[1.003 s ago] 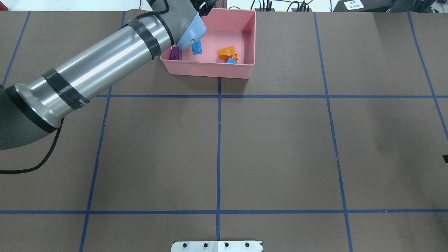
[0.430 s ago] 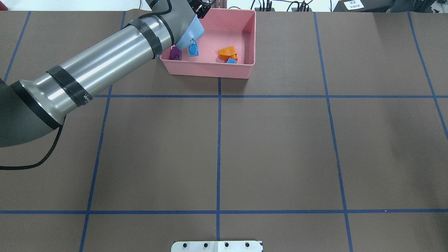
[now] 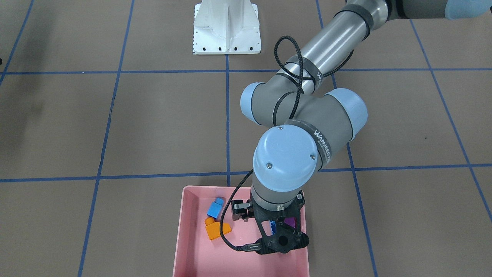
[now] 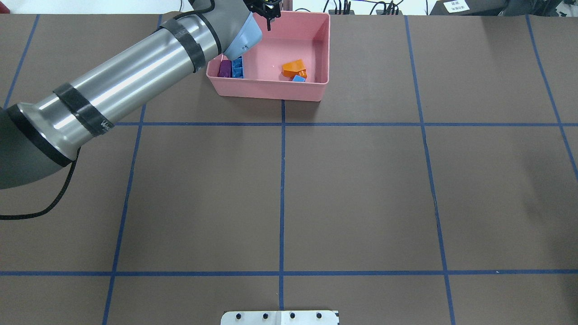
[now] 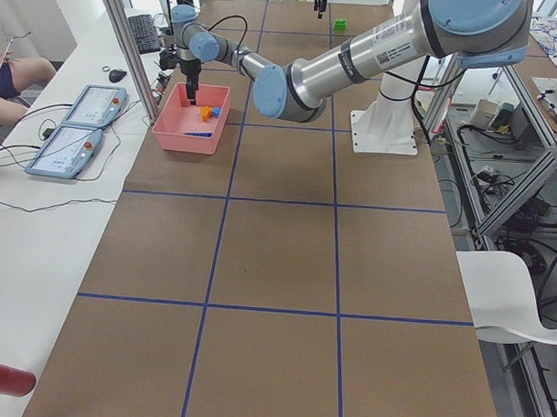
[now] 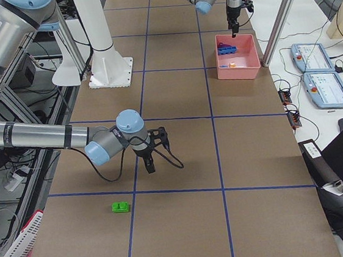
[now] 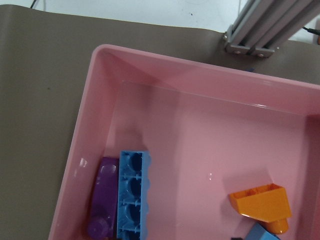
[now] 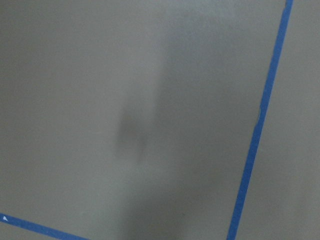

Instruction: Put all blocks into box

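The pink box (image 4: 271, 92) stands at the far edge of the table. In it lie the orange block (image 4: 293, 67), the small blue block (image 4: 298, 78), the purple block (image 7: 102, 200) and the long blue block (image 7: 132, 195), which rests studs down against the purple one. My left gripper (image 4: 267, 13) hangs open and empty above the box's far left part. The green block (image 6: 120, 206) lies on the table far from the box. My right gripper (image 6: 151, 164) hovers low over bare table a short way from the green block. I cannot tell whether it is open or shut.
The white robot base (image 3: 226, 29) stands at the near table edge. An aluminium post (image 7: 270, 30) rises just behind the box. Blue tape lines (image 4: 282, 180) cross the brown table. Control tablets (image 5: 85, 124) lie on a side bench.
The long blue block has been let go by my left gripper and come to rest against the purple block. My left gripper has opened.
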`<state>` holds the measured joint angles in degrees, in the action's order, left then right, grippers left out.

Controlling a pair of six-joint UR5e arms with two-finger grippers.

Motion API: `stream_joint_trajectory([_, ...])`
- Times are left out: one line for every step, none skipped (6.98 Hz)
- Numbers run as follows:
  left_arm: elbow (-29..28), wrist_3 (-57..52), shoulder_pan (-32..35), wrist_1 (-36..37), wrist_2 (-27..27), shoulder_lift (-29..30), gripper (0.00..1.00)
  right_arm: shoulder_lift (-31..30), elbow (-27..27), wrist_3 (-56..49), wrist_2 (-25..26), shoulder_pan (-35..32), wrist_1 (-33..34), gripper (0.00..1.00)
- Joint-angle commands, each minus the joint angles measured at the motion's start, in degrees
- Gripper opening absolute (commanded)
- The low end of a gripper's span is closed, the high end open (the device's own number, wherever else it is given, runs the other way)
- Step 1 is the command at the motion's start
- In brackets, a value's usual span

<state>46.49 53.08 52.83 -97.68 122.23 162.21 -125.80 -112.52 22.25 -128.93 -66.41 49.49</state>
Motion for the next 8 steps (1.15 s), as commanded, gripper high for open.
stream_joint_trajectory([17.2, -11.4, 0.9, 11.4, 2.0, -10.4, 1.0, -4.8, 1.0, -0.1, 0.0, -0.1, -0.4, 0.99])
stream_joint_trajectory([28.0, -19.3, 1.5, 17.4, 1.7, -18.3, 1.0, -6.0, 3.8, -0.6, 0.0, 0.0, -4.4, 0.99])
stream_joint_trajectory([39.7, -27.3, 2.8, 18.1, 1.5, -30.3, 1.0, -6.5, 9.6, -0.3, 0.0, 0.0, -11.2, 0.99])
stream_joint_trajectory([48.1, -37.3, 5.9, 18.0, 1.4, -41.4, 1.0, -6.4, 13.3, 0.1, 0.2, 0.1, -14.4, 0.98])
stream_joint_trajectory([53.3, -48.3, 9.7, 18.0, 1.9, -49.7, 1.0, -6.2, 14.4, 0.2, 0.7, 0.1, -14.4, 0.98])
stream_joint_trajectory([56.4, -52.3, 12.4, 18.0, 2.0, -53.9, 1.0, -6.0, 15.8, 0.3, 1.0, 0.2, -14.4, 0.97])
stream_joint_trajectory([57.0, -52.4, 12.4, 18.0, 1.9, -54.7, 1.0, -5.4, 17.2, 0.7, 1.1, 0.7, -14.3, 0.97])
stream_joint_trajectory([57.3, -52.4, 12.4, 18.1, 2.0, -54.8, 1.0, -3.6, 18.8, 0.8, 1.1, 1.6, -14.1, 0.98])
